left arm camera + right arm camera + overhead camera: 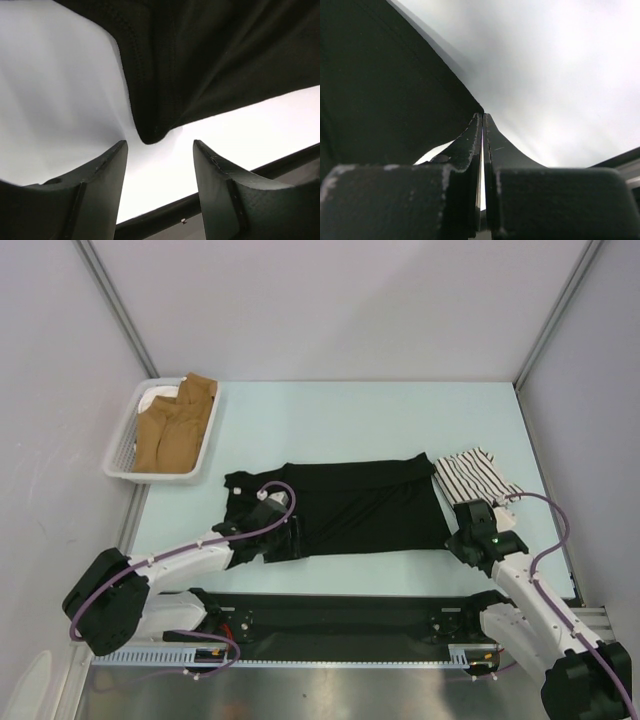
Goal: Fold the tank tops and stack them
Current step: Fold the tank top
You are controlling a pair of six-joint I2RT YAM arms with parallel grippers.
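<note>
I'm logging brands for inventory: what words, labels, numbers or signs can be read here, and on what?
None can be read. The plain black cloth tank top, the white black-striped cloth tank top, the white plastic basket and the folded tan cloth in it show no print in any view.

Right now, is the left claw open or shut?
Open. The left gripper has bare table between its fingers; a corner of the black tank top lies just beyond them.

Left arm point(215, 558) hides black top's point(370, 502) corner; right arm point(487, 537), striped top's point(480, 472) edge.
</note>
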